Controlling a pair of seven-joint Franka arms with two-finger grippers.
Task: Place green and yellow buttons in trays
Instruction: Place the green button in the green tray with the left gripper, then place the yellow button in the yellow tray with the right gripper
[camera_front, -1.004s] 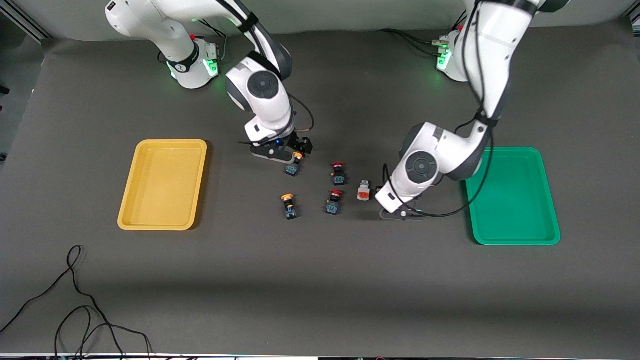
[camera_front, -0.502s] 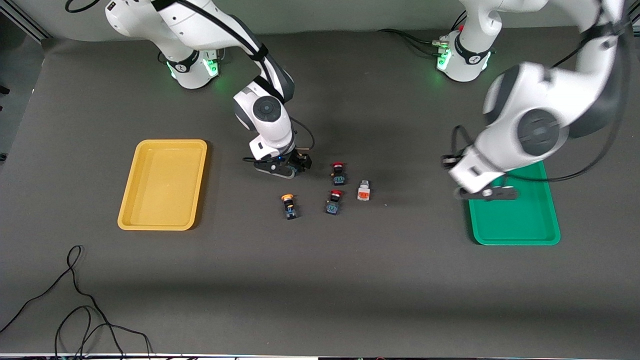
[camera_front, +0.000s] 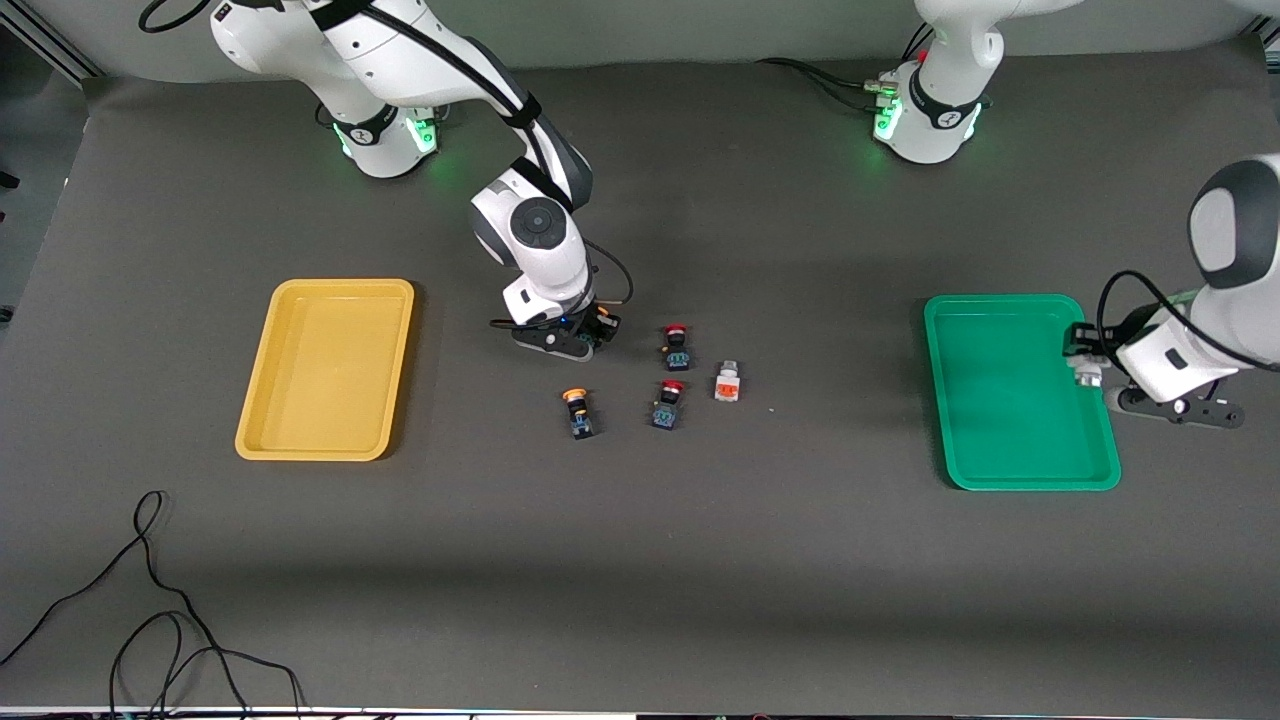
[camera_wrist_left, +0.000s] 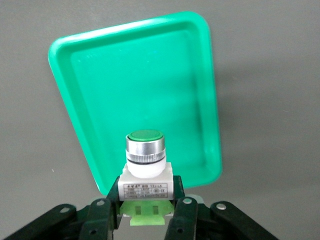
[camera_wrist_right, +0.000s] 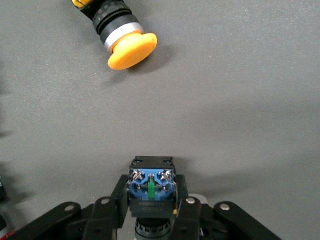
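The left gripper (camera_wrist_left: 147, 220) is clamped on the white-bodied green button (camera_wrist_left: 145, 162), carrying it in the air by the edge of the green tray (camera_front: 1000, 340) toward the left arm's end of the table; the right gripper (camera_wrist_right: 152, 212) sits low among the cluster of switches in the middle of the table, its fingers (camera_wrist_right: 186, 212) closed on the dark body of one yellow button (camera_wrist_right: 151, 187), seemingly not yet lifted clear of the cloth; judging by this, the task is at an early stage, for both the green tray and the yellow tray (camera_front: 330, 365) hold nothing so far; a second yellow button (camera_front: 577, 410) lies loose, nearer the front camera than the right gripper, and a white switch with an orange-red face (camera_front: 727, 384) lies beside the two red-capped switches (camera_front: 672, 375), which probably are to stay; the table (camera_front: 640, 560) is covered with a dark grey cloth, with black cables (camera_front: 150, 620) trailing at the corner nearest the camera, by the right arm's end.
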